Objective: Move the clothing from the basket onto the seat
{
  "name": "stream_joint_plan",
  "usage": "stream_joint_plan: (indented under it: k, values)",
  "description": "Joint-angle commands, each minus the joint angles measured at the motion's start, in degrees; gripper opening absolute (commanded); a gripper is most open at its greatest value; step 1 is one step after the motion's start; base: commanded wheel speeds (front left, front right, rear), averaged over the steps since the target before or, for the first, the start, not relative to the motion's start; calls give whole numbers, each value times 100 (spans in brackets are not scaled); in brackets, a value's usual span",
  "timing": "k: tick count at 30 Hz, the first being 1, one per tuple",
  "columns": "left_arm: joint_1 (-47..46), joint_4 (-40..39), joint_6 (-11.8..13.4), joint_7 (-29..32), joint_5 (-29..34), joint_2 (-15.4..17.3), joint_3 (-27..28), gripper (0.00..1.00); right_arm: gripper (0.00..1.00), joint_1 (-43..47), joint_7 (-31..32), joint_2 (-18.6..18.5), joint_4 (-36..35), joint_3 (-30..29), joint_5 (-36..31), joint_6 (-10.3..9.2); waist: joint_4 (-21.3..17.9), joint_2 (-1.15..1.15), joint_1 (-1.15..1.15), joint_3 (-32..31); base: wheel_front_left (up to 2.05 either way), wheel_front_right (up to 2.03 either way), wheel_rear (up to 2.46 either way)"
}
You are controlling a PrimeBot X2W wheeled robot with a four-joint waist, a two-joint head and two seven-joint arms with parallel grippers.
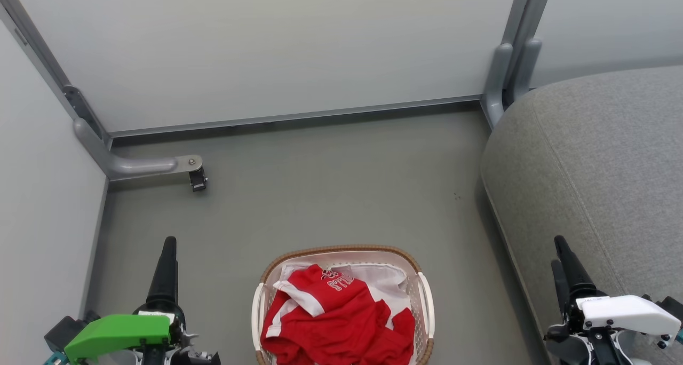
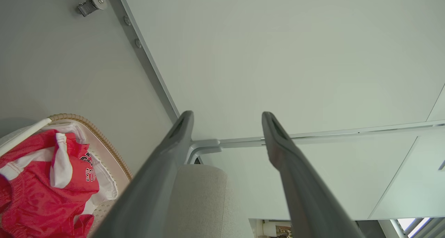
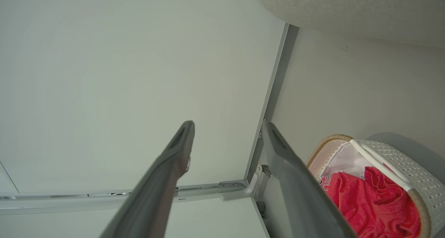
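Red clothing with white trim lies heaped in the white basket, which stands on the grey floor at the bottom middle of the head view. The light grey seat fills the right side. My left gripper points up at the lower left, well left of the basket, and is open and empty. My right gripper stands over the seat's front edge at the lower right, also open and empty. The left wrist view has the clothing at lower left between nothing; its gripper is spread. The right wrist view shows the clothing and its gripper spread.
Pale partition walls close the space at the back and left. A grey metal foot with a caster juts onto the floor at the left, and a grey post stands at the back beside the seat. Bare floor lies beyond the basket.
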Motion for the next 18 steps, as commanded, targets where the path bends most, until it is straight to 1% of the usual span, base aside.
stream_joint_plan:
  k: [1,11,18]
  values:
    - [-44,-139,0,-55,204,31,-30,100,100,-44,-64,-51,-82,-38,-150,1,2,0,0,3,0,0,0]
    - [29,-358,23,-264,1183,38,-82,100,100,-48,-275,-59,-209,-105,-1170,1,11,0,0,20,0,0,0]
    - [55,-571,130,-400,2126,42,-152,100,100,-44,-411,-65,-374,-139,-2061,1,13,0,0,39,0,0,0]
